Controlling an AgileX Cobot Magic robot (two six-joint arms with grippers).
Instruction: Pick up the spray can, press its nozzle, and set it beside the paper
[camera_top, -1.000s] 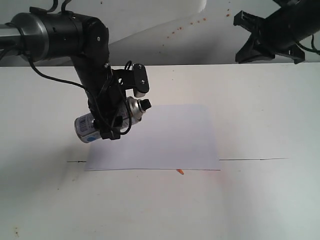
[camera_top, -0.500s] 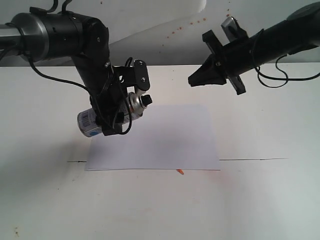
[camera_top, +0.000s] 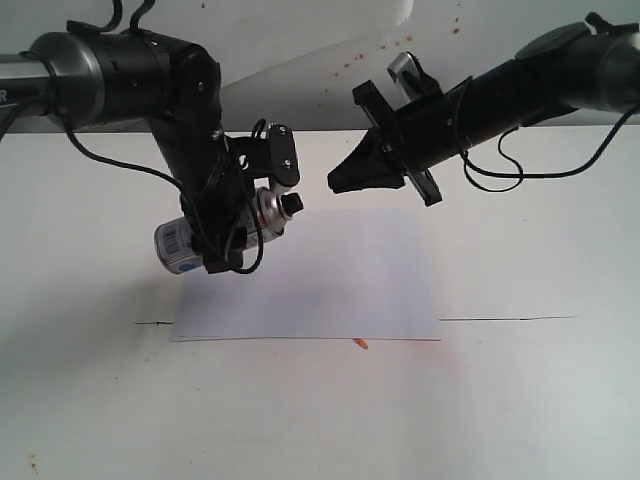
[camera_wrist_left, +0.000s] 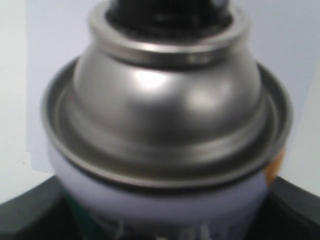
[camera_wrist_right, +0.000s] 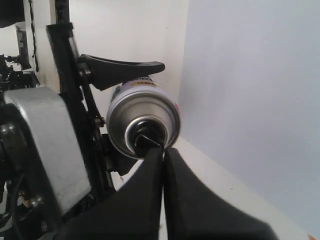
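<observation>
Clamping the spray can (camera_top: 172, 247), left pincer (camera_top: 250, 215) hovers near the paper (camera_top: 340, 280).

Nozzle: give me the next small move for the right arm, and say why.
Probably ease the shut right tool forward onto the nozzle and press. The left tool holds the spray can tilted above the paper, nozzle facing the right tool's tips, with a gap between them in the exterior view.

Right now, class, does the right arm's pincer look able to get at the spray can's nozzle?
Probably yes. The nozzle juts clear of the left pincer holding the spray can, facing the right pincer, whose shut tips appear just short of it with only open air between.
</observation>
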